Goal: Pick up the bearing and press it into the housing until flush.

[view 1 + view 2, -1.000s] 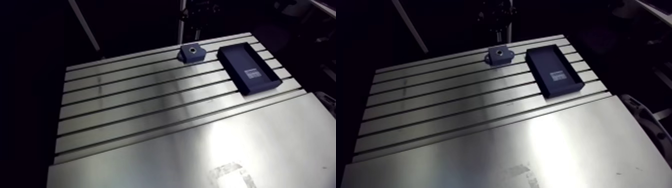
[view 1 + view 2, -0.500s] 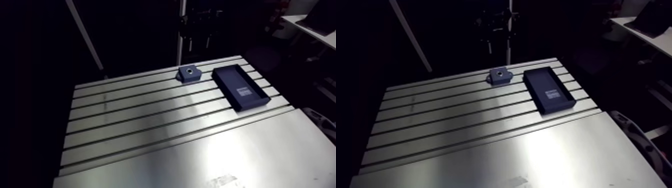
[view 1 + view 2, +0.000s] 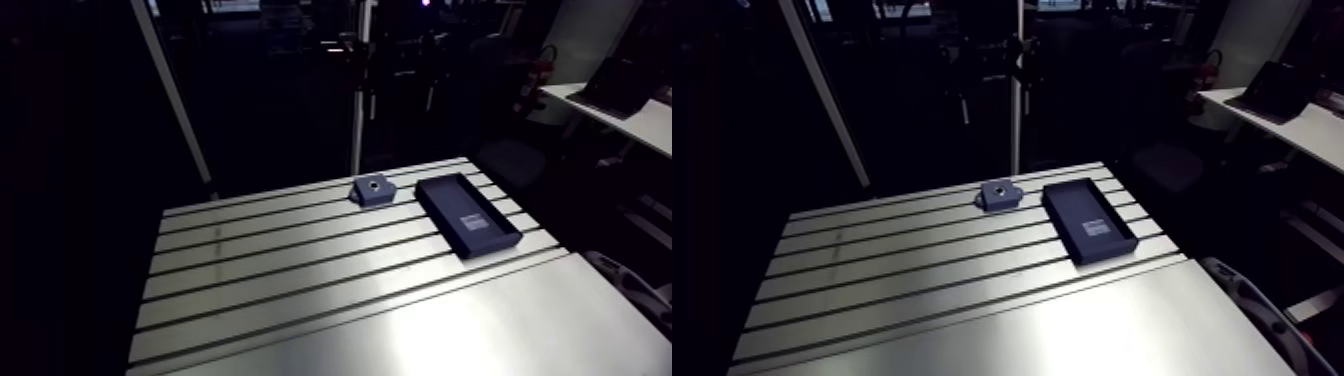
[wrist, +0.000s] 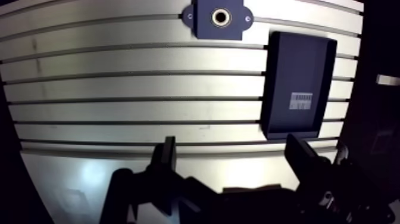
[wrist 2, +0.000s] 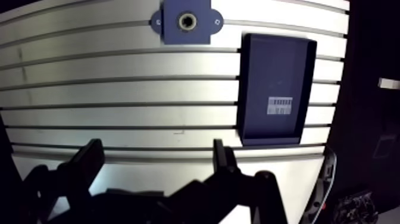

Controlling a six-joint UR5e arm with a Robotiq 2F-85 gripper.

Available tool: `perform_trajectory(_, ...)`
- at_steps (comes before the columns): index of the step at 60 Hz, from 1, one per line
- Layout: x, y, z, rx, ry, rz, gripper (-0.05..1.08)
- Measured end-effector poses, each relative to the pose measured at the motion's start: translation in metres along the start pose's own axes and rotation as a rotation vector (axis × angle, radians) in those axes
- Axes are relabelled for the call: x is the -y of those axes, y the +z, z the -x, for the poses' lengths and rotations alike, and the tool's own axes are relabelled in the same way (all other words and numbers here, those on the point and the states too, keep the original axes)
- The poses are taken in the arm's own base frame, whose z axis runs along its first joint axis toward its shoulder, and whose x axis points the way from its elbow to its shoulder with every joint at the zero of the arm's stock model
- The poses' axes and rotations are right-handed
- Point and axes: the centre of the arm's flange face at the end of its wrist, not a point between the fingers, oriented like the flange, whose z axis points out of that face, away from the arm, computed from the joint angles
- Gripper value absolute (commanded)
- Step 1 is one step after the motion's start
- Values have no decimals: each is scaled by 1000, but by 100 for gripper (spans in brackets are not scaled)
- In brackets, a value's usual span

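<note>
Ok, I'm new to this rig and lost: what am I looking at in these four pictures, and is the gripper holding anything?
Two cameras, each with two eyes, so each pair shows one scene. The arm view looks from the robot arm's upper link down on the slotted aluminium table. The wrist view looks down past the two-finger gripper; its dark fingers stand apart with nothing between them, so it holds nothing. On the table lie a dark blue housing block with a round bore, and beside it a dark blue rectangular tray with a barcode label. A pale ring shows in the bore; whether that is the bearing I cannot tell. No loose bearing shows.
</note>
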Motion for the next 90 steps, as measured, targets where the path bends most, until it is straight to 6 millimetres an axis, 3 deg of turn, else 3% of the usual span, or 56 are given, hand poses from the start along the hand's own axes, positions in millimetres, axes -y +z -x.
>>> perform_trajectory(13, 7, -32, 26, -11, 12, 2, 0)
perform_trajectory(23, 10, -45, 36, -20, 29, 1, 0)
perform_trajectory(46, 14, -63, 40, -52, 100, -1, 0)
perform_trajectory(90, 54, -96, 44, -75, 117, -15, 0)
